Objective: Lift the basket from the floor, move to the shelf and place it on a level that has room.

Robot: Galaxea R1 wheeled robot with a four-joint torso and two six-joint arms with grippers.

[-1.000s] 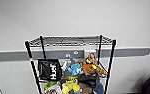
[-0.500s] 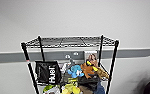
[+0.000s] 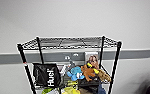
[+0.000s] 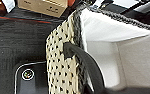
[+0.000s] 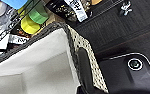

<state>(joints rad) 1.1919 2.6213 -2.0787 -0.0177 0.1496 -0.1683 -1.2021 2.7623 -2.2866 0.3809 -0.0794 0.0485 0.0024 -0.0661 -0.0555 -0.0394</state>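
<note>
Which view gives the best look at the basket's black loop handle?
The left wrist view: the handle arcs across the basket's dotted woven side, with its attachment clear. The right wrist view shows the basket's handle on its side too, but darker and less distinct. The head view shows the shelf, not the basket.

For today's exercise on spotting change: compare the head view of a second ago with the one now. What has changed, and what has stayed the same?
The whole picture has slid downward: the shelf sits lower in the view and its top level shows more from above. That is the camera moving, not the things. The toys and the black bag on the tier below keep their places on the rack.
</note>
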